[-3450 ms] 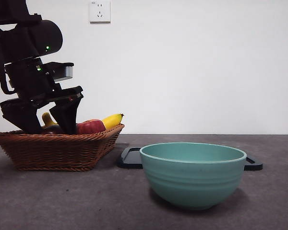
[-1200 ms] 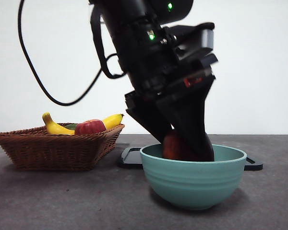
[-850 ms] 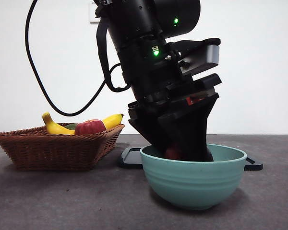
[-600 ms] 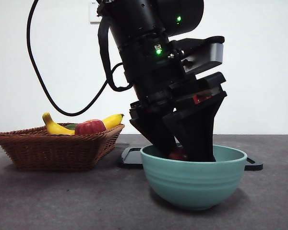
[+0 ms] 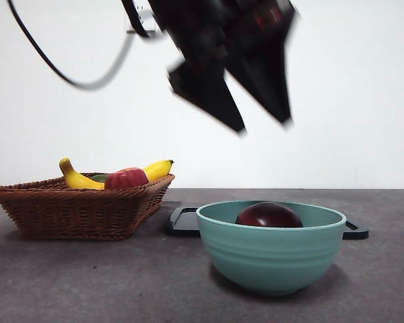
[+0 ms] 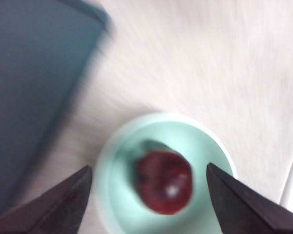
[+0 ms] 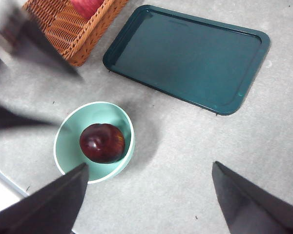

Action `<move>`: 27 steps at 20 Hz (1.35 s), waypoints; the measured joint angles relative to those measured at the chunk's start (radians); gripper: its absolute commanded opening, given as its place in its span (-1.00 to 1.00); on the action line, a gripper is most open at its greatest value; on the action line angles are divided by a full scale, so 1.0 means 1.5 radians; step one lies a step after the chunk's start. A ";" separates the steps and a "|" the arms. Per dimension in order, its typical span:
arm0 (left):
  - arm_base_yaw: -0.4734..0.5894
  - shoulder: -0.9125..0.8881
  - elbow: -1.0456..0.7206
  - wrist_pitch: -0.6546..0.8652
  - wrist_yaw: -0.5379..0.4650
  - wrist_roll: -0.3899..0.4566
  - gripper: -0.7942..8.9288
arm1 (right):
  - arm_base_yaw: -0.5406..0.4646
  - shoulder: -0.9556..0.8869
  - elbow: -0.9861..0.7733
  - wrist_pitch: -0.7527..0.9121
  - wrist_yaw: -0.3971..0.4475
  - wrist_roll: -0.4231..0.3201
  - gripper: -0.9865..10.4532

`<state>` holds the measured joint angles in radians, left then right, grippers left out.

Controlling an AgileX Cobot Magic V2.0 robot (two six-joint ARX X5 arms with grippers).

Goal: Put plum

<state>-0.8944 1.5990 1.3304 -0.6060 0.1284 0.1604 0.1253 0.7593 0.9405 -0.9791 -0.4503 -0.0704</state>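
Plum in bowl, left hand above.
The plum (image 5: 268, 214) sat in the bowl (image 5: 271, 250); the left hand (image 5: 262, 124) hung at its 12 o'clock, spread wide and empty. The right hand (image 7: 149, 195) also gaped wide.

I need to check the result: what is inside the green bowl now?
The pale green ceramic bowl holds one glossy dark maroon plum, alone. The open left tool is above it. The bowl's floor under the plum is hidden.
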 measured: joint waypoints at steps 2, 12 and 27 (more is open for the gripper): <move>0.040 -0.053 0.000 -0.003 0.000 -0.017 -0.06 | 0.000 0.000 0.000 0.000 0.000 0.000 -0.12; 0.317 -0.310 -0.072 -0.089 0.141 -0.049 -0.07 | 0.000 0.000 0.000 0.000 0.000 0.000 -0.12; 0.361 -0.468 -0.309 -0.155 0.358 -0.064 -0.07 | 0.000 0.007 0.000 -0.001 -0.002 0.005 -0.12</move>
<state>-0.3534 0.8963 0.8665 -0.8379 0.6647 0.0639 0.1253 0.7700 0.9405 -0.9806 -0.4530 -0.0624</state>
